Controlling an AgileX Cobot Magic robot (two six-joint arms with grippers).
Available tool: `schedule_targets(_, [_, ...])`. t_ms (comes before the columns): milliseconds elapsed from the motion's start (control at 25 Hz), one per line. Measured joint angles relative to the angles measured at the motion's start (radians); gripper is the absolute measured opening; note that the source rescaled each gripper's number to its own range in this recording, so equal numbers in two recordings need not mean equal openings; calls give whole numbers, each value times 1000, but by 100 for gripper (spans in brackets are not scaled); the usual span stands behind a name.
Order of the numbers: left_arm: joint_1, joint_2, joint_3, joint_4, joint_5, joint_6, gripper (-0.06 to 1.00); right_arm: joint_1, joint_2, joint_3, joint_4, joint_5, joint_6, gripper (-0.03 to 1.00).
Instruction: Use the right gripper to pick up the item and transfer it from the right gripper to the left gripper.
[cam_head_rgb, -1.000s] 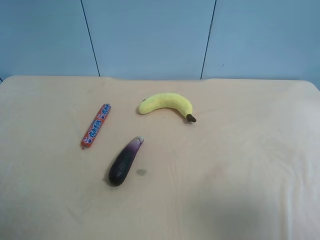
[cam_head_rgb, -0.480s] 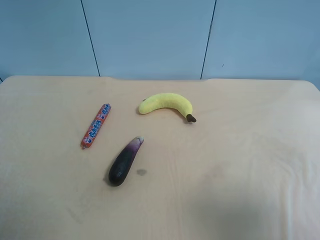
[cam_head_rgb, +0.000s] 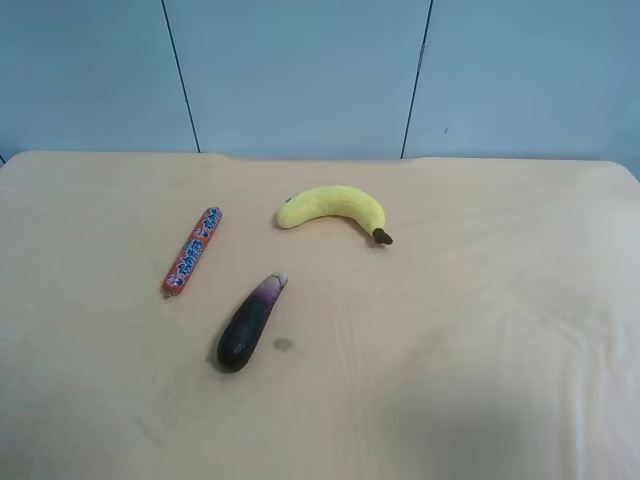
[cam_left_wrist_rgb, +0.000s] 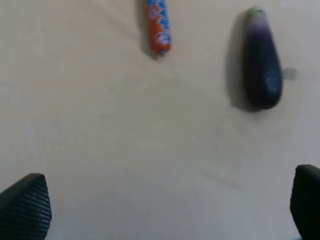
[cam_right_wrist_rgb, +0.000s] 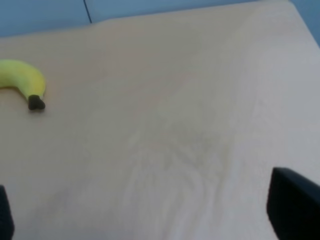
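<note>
Above the table (cam_head_rgb: 480, 300), both grippers hover wide open, holding nothing: left gripper (cam_left_wrist_rgb: 165, 210) views eggplant (cam_left_wrist_rgb: 261, 60) and sausage (cam_left_wrist_rgb: 158, 26); right gripper (cam_right_wrist_rgb: 145, 215) only banana (cam_right_wrist_rgb: 22, 80).

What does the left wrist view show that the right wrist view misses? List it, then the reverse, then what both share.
Only the left wrist view: the toy eggplant lying on the table, the sausage stick apart from it, and the open left claw, its fingertips at the frame corners.
Only the right wrist view: part of the banana and the open right claw.
Both: the bare tan table, nothing held.
</note>
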Motion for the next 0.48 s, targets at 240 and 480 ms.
schedule_targets(240, [135,-150,5,-16,-5,28,94,0,0,0,0,0,1,100])
schedule_targets(480, [205,-229,6,-33,-6,57,94,0,0,0,1,0,1,100])
